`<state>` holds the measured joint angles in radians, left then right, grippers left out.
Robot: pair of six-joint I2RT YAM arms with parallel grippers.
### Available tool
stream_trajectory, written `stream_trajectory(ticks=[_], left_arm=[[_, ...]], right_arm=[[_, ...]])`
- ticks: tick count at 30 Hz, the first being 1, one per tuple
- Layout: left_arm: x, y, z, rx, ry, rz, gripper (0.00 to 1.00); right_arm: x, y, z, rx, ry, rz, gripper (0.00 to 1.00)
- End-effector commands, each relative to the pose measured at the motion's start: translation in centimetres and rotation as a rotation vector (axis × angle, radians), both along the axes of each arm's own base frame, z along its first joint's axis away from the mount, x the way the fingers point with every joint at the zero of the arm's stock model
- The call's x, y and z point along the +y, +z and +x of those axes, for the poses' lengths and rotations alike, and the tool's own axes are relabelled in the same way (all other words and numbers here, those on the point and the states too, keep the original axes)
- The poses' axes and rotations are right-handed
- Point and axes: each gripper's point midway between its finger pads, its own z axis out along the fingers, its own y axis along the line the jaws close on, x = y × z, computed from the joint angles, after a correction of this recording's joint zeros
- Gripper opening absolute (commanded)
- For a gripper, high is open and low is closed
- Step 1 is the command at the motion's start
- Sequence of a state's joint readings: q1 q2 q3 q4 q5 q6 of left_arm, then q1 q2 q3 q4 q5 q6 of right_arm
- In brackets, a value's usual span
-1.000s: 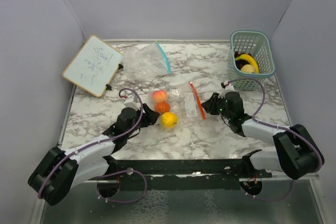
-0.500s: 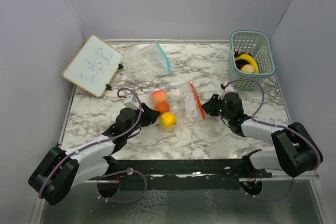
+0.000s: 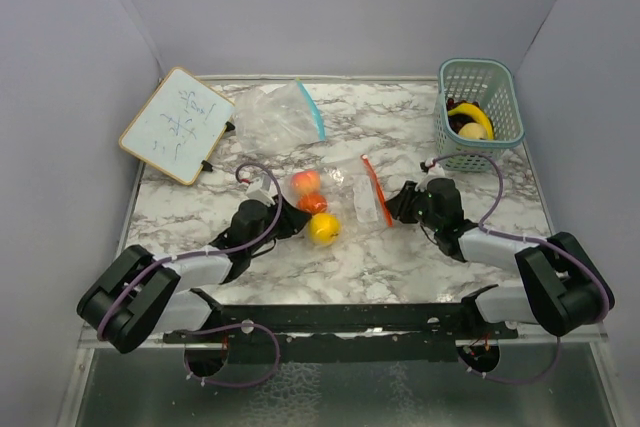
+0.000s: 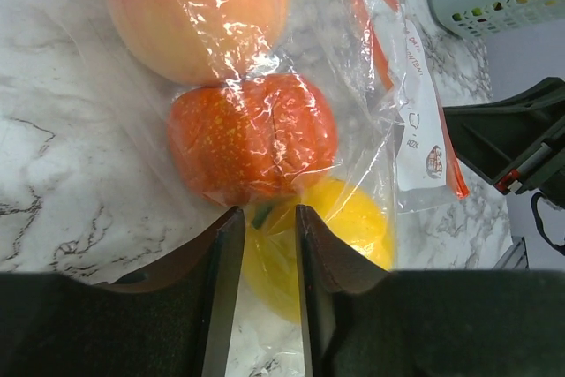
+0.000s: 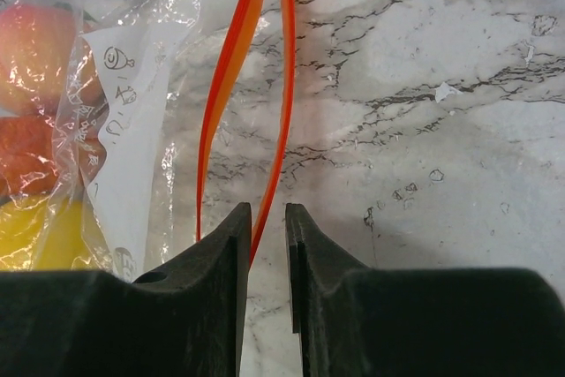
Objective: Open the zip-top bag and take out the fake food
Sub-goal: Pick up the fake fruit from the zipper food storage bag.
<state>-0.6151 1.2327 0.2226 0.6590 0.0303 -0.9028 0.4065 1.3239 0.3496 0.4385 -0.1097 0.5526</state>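
Right claw (image 5: 267, 218) has its jaws a narrow slit apart with the end of the orange zip strip (image 5: 231, 77) running in between them; I cannot tell whether the strip is truly pinched. The left claw (image 4: 269, 218) is also narrowly parted, its tips against the film where the tomato (image 4: 252, 139) meets the lemon (image 4: 353, 218), and I cannot tell whether any film is caught. The zip-top bag (image 3: 350, 182) lies flat on the tabletop (image 3: 420, 257) between the two arms, and the fake food, peach (image 4: 199, 6) included, is all inside it. To open it well, the left side should probably take loose film only, not a fruit, and nearer the mouth. A slow pull apart, kept low, should part the seal without tearing the film or rolling the fruit.
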Motion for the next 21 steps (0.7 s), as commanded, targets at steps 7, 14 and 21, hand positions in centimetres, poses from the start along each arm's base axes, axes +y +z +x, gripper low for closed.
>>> stream_trajectory(ticks=[7,14,21], left_arm=[[-1.0,1.5,1.2,-0.047,-0.009,-0.048,0.00],[1.7,2.1,1.5,-0.061,0.083,0.068,0.11],[3.2,1.0,0.5,-0.035,0.114,0.041,0.55]], right_arm=[[-0.2,0.1,-0.7,-0.014,-0.001,0.020,0.23],[-0.3,0.1,-0.9,-0.016,-0.003,0.017,0.23],[0.0,-0.3,-0.9,-0.008,0.009,0.022,0.23]])
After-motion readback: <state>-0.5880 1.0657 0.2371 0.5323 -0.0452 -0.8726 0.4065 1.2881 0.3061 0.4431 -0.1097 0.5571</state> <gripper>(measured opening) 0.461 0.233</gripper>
